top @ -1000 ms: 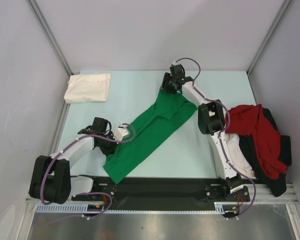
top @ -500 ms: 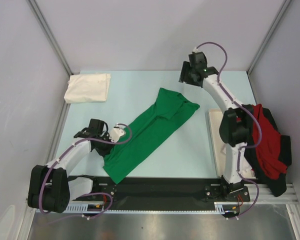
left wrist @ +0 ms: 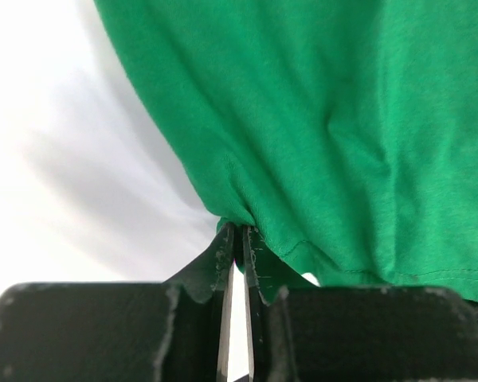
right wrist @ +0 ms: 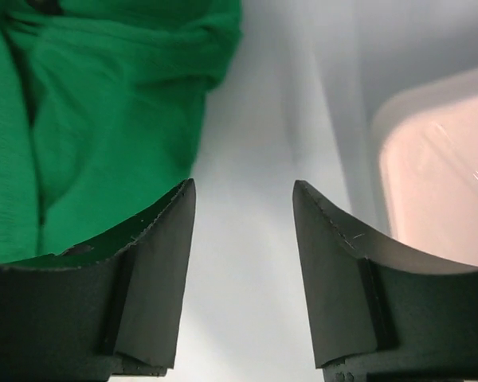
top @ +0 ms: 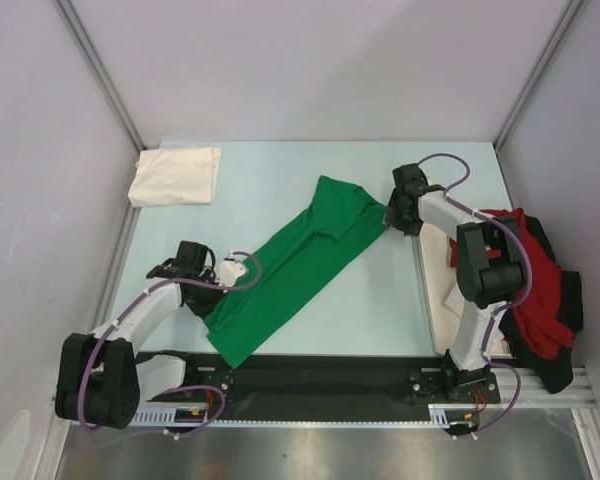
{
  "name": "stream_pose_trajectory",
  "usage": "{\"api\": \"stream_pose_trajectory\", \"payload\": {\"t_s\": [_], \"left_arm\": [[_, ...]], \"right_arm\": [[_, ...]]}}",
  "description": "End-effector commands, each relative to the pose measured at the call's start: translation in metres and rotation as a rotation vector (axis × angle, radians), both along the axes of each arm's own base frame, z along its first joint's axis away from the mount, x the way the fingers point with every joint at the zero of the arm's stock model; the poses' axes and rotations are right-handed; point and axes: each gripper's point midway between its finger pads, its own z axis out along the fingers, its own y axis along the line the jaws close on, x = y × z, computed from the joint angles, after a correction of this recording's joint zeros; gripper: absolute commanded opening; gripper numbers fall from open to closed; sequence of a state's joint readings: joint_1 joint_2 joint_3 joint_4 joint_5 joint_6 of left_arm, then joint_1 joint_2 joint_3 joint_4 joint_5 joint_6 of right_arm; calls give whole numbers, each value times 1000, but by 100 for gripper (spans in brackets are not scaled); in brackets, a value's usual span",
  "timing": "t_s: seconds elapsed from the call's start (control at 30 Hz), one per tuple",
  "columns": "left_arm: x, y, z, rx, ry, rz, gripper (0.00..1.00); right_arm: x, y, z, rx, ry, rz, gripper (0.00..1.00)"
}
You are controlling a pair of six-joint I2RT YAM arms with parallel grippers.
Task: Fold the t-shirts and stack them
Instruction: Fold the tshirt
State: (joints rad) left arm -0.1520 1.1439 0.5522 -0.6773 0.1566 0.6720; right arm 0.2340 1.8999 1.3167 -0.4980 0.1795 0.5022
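Observation:
The bright green t-shirt (top: 300,265) lies stretched diagonally across the table, also filling the left wrist view (left wrist: 327,119). My left gripper (top: 220,285) is shut on its left edge; the fingertips (left wrist: 223,247) pinch a fold of green cloth. My right gripper (top: 388,216) is open and empty just beside the shirt's far right end, with the green cloth (right wrist: 95,119) at its left finger (right wrist: 163,263). A folded cream-white t-shirt (top: 175,176) lies at the back left. The red t-shirt (top: 525,275) lies crumpled on a dark one (top: 565,340) at the right.
A flat white tray (top: 438,285) lies under the right arm, partly covered by the red and dark shirts; its corner shows in the right wrist view (right wrist: 438,175). Grey walls enclose the table on three sides. A black rail (top: 320,375) runs along the near edge.
My right gripper has let go of the shirt's far end, swung up to the back, then come down beside the shirt's right end. The left gripper keeps its hold.

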Motion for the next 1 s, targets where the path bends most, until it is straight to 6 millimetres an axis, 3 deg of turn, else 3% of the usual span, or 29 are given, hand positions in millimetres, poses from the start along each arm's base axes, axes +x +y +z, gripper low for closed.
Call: {"api": "stream_pose_trajectory", "payload": {"t_s": [0.0,0.1,0.17,0.3,0.37,0.43,0.47,0.53,0.6,0.63,0.67,0.7,0.73,0.77,0.8,0.83,0.87,0.9,0.93,0.97], "left_arm": [[-9,13,-1,58,21,19,12],[-14,17,-5,77,34,15,12],[-17,19,-7,83,45,11,12],[-22,9,-8,34,87,-10,12],[-23,-8,0,-51,110,-48,15],[-18,-22,6,-87,94,-84,17],[-17,-28,8,-109,89,-94,18],[-16,-40,11,-136,86,-133,21],[-15,-49,13,-164,85,-157,22],[-16,-54,13,-162,82,-180,25],[-16,-57,11,-163,86,-185,26],[-15,-62,12,-167,80,-199,27],[-18,-72,12,-168,83,-246,29],[-20,-78,10,-170,94,-252,29],[-21,-91,12,-176,84,-306,30],[-22,-97,13,-176,81,-326,31],[-23,-101,14,-178,79,-343,32],[-25,-111,17,-196,70,-378,35],[-26,-114,20,-209,64,-396,38],[-26,-118,25,-226,53,-408,41]], "right_arm": [[35,12,10,65,-108,-28,56],[44,8,9,96,-122,-49,54],[51,8,4,124,-127,-60,47],[70,11,-5,193,-130,-44,24],[77,13,-14,205,-122,-34,12],[91,15,-10,207,-141,-31,4],[95,17,-18,217,-126,-25,3],[114,27,-7,260,-163,7,0],[125,32,-19,280,-148,25,0],[144,40,-3,306,-189,46,0],[151,43,-3,316,-192,50,0],[153,45,-25,321,-151,43,0],[173,53,-5,359,-202,54,0],[179,58,-6,378,-203,54,0],[183,62,-24,398,-173,56,0],[189,67,-23,417,-177,53,0],[205,72,-7,431,-225,65,0],[206,74,-23,429,-198,59,0],[211,73,-24,433,-203,52,0],[220,77,-11,439,-241,62,0]]}}
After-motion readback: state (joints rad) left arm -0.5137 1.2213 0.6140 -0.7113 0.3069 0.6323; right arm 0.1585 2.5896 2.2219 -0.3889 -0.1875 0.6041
